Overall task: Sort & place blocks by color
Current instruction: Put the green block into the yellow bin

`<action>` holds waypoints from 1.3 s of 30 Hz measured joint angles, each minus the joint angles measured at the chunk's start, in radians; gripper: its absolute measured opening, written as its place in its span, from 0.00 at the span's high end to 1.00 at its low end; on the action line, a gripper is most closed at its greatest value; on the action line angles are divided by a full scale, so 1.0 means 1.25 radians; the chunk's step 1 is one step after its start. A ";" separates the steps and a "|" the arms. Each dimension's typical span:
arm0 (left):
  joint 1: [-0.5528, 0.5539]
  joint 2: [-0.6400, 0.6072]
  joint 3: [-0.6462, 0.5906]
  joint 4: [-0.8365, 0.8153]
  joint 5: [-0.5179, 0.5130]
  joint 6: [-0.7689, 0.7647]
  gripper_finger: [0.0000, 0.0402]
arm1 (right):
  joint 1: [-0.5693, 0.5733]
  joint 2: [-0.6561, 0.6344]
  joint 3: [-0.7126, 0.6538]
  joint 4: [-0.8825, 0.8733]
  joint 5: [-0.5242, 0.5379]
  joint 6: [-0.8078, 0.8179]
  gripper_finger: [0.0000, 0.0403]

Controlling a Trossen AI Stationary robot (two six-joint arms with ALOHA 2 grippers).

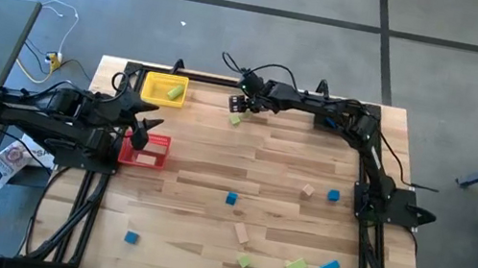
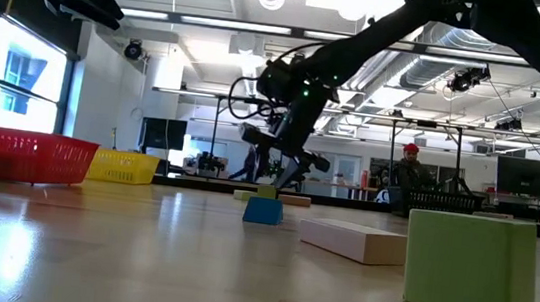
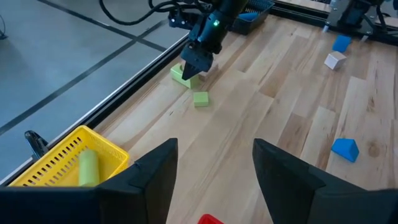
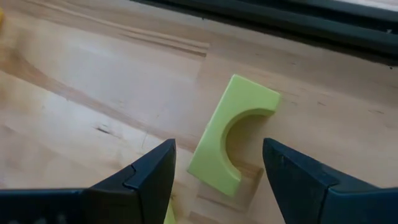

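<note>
the right gripper [image 1: 240,105] hangs at the upper middle of the high view, just right of the yellow bin [image 1: 151,90], with its jaws spread wide and nothing between them. directly under it lies a green arch block [image 4: 231,134], flat on the table [image 1: 290,177] near the far edge. in the right wrist view the block sits centred between the two fingers [image 4: 146,171], its curved cut-out facing the right of the frame. its long axis runs from lower left to upper right, tilted against the line between the fingertips.

that tilt is the main risk, as i judge it. if the jaws close without a wrist turn, one finger could meet a corner and the other the cut-out, and the block may spin or squirt out towards the table edge. a second small green block [image 3: 200,98] lies close by, so a low approach could nudge it.

the left gripper [image 3: 214,165] waits wide and empty at centre left of the high view, above the red bin [image 1: 147,150]. one green piece [image 3: 87,168] already lies in the yellow bin. blue, tan and green blocks remain scattered over the lower half of the table.
</note>
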 joint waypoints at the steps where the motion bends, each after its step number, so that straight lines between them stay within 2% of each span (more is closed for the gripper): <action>1: 0.000 0.000 0.000 0.000 0.000 0.000 0.51 | 0.000 0.000 -0.004 0.002 -0.004 0.000 0.46; 10: 0.000 0.000 0.000 0.000 0.000 0.000 0.51 | 0.000 0.000 -0.015 0.006 -0.008 0.000 0.55; 19: 0.000 0.000 0.000 0.000 0.000 0.000 0.51 | -0.014 0.004 -0.013 0.002 -0.031 -0.007 0.71; 21: 0.000 0.000 0.000 0.000 0.000 0.000 0.51 | -0.020 0.004 -0.013 -0.001 -0.058 -0.010 0.72; 30: 0.000 0.000 0.000 -0.004 0.000 0.000 0.51 | -0.026 0.005 -0.012 -0.010 -0.078 -0.059 0.75; 39: 0.000 0.000 0.000 -0.006 0.000 0.000 0.51 | -0.024 -0.001 -0.011 -0.039 -0.061 -0.098 0.91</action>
